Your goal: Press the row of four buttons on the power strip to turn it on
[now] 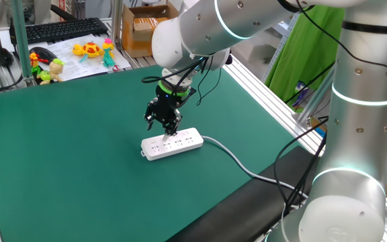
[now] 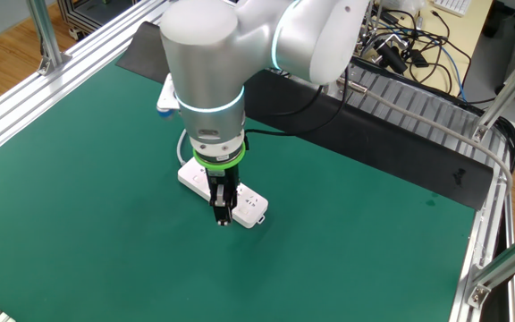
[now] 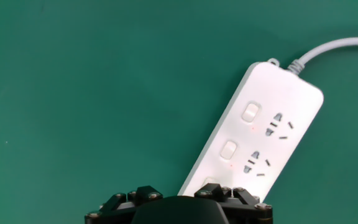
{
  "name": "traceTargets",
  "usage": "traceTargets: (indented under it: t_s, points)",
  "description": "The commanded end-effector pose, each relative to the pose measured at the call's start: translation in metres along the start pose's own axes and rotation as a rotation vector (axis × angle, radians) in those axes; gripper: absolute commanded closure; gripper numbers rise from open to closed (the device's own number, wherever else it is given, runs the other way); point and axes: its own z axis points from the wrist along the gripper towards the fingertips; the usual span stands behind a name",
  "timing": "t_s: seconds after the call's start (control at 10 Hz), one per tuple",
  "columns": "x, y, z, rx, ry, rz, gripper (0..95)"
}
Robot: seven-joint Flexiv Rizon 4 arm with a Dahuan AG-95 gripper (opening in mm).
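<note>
The white power strip (image 1: 172,143) (image 2: 250,208) (image 3: 263,93) lies on the green mat, and its cable (image 1: 237,161) (image 3: 334,48) runs off toward the table's edge. Two white buttons (image 3: 250,112) (image 3: 229,151) show fully in the hand view, with a third (image 3: 209,184) half hidden at the lower edge. My gripper (image 1: 166,131) (image 2: 223,218) (image 3: 178,194) points down at the middle of the strip. One finger (image 3: 219,190) sits over the strip at that third button, while the other finger (image 3: 135,193) is over the mat beside it. They stand apart and hold nothing. Contact with the button cannot be made out.
Small toys (image 1: 89,50) and papers, a keyboard (image 1: 59,30) and a cardboard box (image 1: 140,27) sit beyond the mat's far edge. An aluminium rail (image 1: 267,91) borders the mat. The arm's base (image 1: 355,195) stands at the near right corner.
</note>
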Motion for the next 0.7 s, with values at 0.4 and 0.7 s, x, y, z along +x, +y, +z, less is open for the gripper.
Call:
traceTargets:
  t_s: [0.4,0.7]
  points:
    - [-0.0031,0.0001,-0.0005,0.056,-0.049,-0.082,57.0]
    - [-0.0015,0.0003,-0.001,0.045,-0.034,-0.077,57.0]
